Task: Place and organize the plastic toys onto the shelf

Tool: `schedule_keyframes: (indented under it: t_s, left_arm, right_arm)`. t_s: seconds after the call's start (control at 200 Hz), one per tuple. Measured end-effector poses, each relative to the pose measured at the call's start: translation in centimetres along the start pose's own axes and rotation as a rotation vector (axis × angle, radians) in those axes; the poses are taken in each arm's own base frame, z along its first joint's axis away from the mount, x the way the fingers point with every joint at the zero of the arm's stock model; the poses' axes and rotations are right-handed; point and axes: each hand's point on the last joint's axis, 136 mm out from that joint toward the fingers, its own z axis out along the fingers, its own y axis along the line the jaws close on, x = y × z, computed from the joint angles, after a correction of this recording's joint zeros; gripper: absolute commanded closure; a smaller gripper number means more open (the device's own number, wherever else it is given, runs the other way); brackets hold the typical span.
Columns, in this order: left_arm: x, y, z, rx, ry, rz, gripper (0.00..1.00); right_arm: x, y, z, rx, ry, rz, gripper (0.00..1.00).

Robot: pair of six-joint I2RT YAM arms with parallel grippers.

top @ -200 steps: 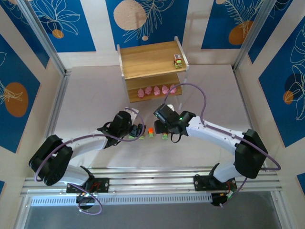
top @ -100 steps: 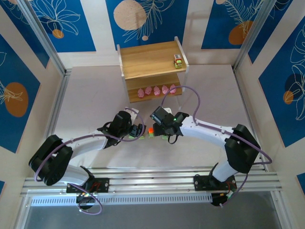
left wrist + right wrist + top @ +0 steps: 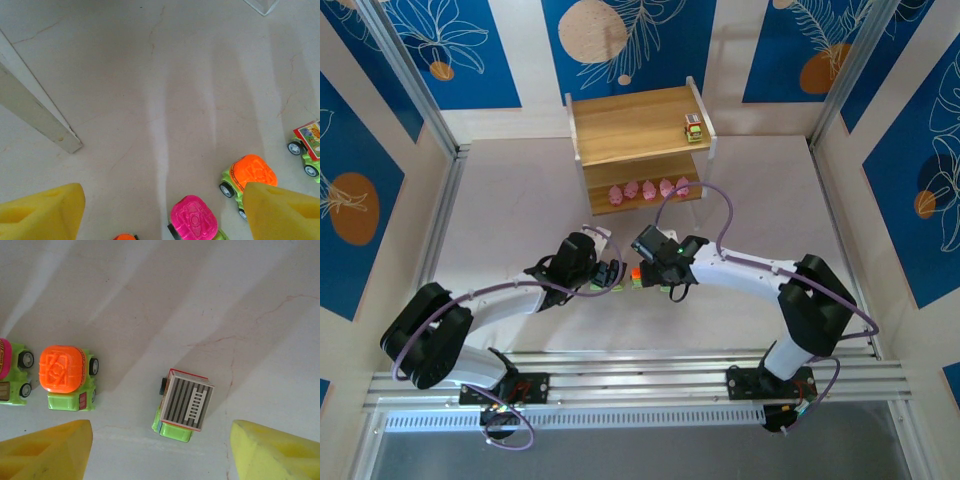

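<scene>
1. Shelf (image 3: 638, 125): five pink figs (image 3: 648, 189) on lower tier, one car (image 3: 693, 127) at top tier's right end.
2. R gripper (image 3: 160, 456), in front of shelf: fingers spread wide, grey-striped car (image 3: 187, 405) between them, untouched.
3. L gripper (image 3: 161, 212), also in front of shelf: fingers spread. Magenta-top car (image 3: 193, 219) sits between them, and orange-top car (image 3: 248, 175) is possibly touching one.
</scene>
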Motion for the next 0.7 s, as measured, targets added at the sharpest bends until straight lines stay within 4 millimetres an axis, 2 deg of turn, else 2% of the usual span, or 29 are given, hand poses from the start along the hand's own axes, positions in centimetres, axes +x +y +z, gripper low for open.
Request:
schedule_keyframes:
  t_s: [0.365, 0.7]
  left_arm:
    - [-0.22, 0.02, -0.14, -0.002, -0.008, 0.0, 0.17]
    - [-0.31, 0.01, -0.21, -0.002, -0.011, -0.001, 0.18]
  right_arm:
    - [0.15, 0.43, -0.02, -0.003, 0.002, -0.012, 0.29]
    - [0.25, 0.27, 0.36, 0.02, 0.016, 0.004, 0.35]
